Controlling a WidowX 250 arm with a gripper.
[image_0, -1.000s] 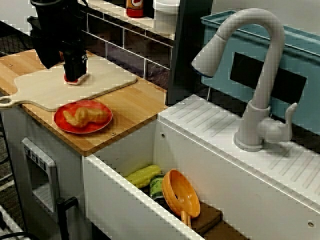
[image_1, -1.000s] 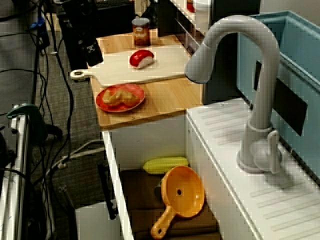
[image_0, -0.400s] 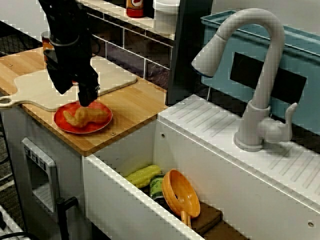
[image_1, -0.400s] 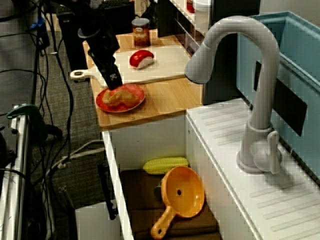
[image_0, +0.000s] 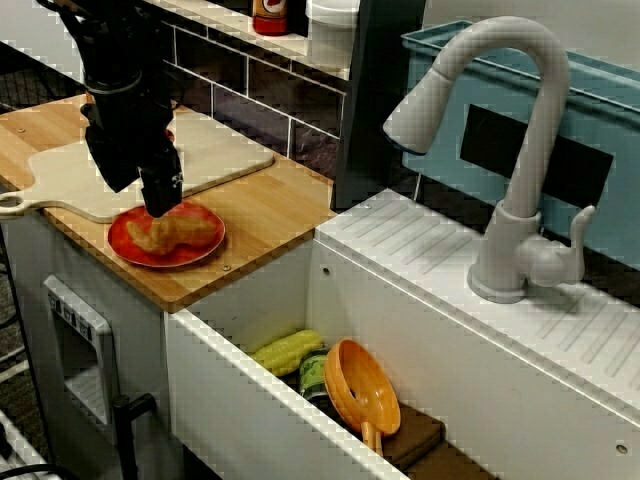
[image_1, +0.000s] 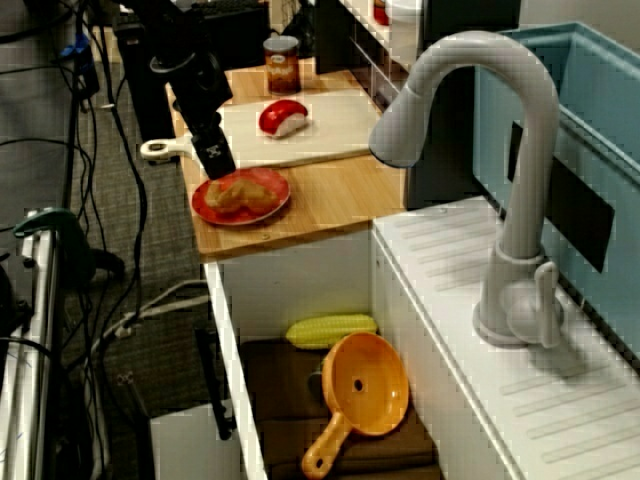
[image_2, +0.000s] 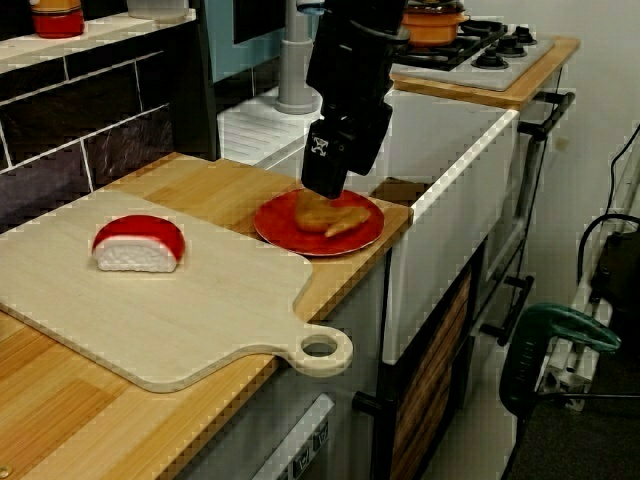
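Black gripper (image_0: 160, 195), view over sink: hangs at far-left rim of red plate (image_0: 122, 243) w/ fried piece (image_0: 178, 232) on it; finger gap can't tell. Side view: gripper (image_1: 218, 160) betw. cutting board (image_1: 330, 130) & red plate (image_1: 276, 203). Low counter view: gripper (image_2: 323, 180) just above fried piece (image_2: 332, 216); nigiri (image_2: 138, 243) on cutting board (image_2: 180, 300), left, well apart.

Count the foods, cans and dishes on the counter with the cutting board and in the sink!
Foods: 3 (chicken, sushi, corn)
Cans: 2 (counter can, sink can)
Dishes: 2 (red plate, orange strainer)
Total: 7
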